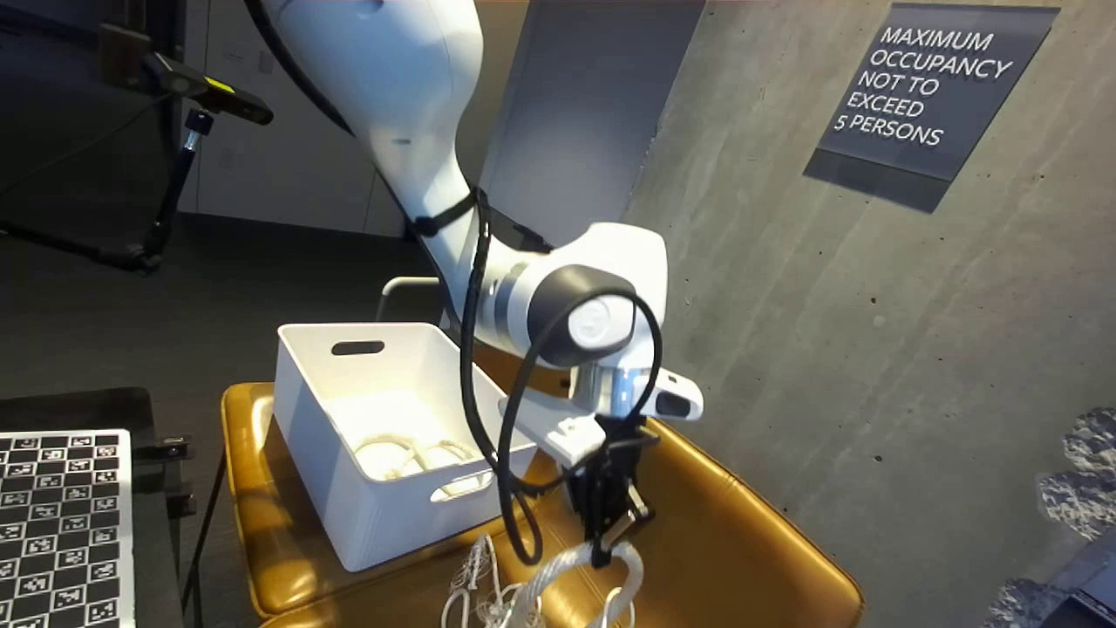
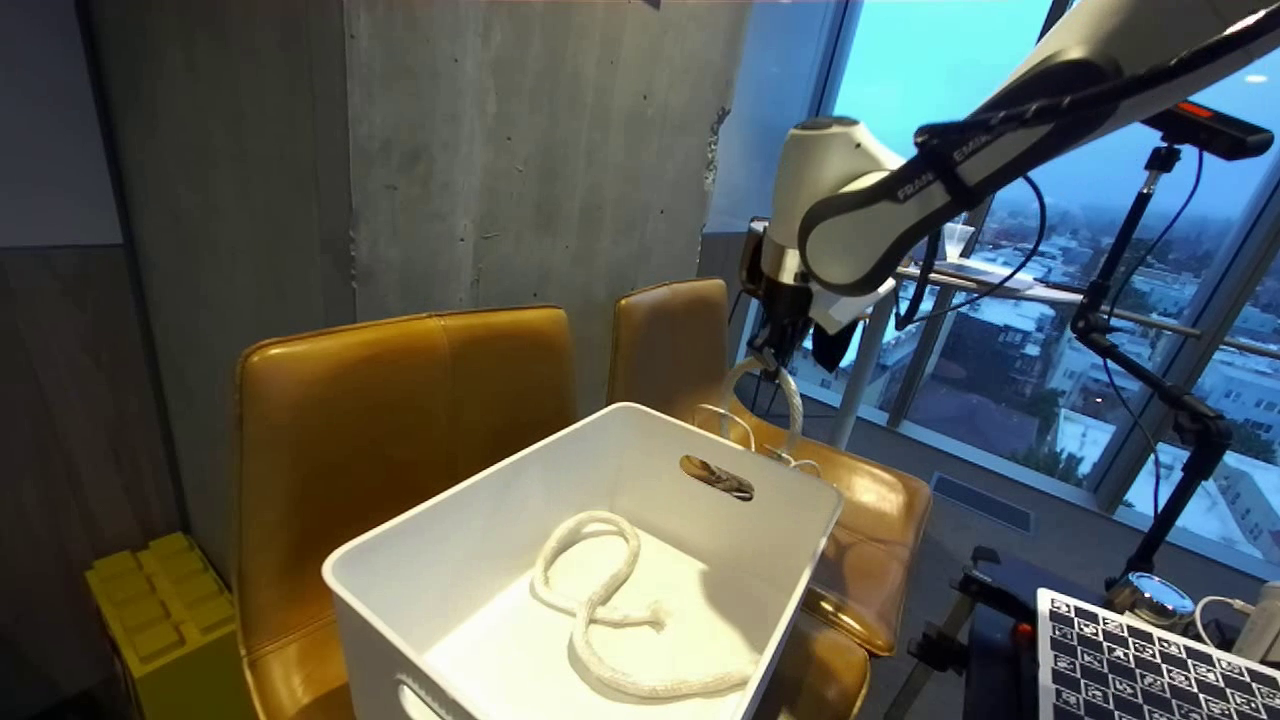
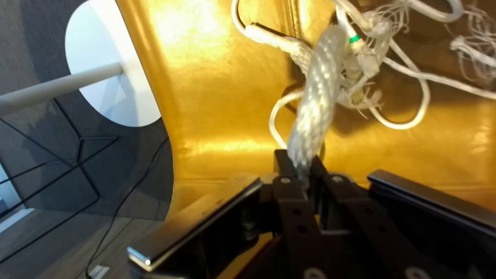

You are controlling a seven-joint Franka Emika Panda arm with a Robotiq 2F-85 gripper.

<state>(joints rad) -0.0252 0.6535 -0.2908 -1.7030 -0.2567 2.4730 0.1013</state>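
The gripper [image 3: 302, 166] pinches the rope [image 3: 317, 93], which runs towards twelve o'clock in the wrist view above the chair [image 3: 217, 97] and, likely light and limp, seems best held at its bend, clear of the tangle [image 3: 368, 64] at one o'clock.

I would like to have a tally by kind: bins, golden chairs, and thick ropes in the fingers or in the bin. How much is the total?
Bin: 1
Golden chairs: 2
Thick ropes: 2
Total: 5
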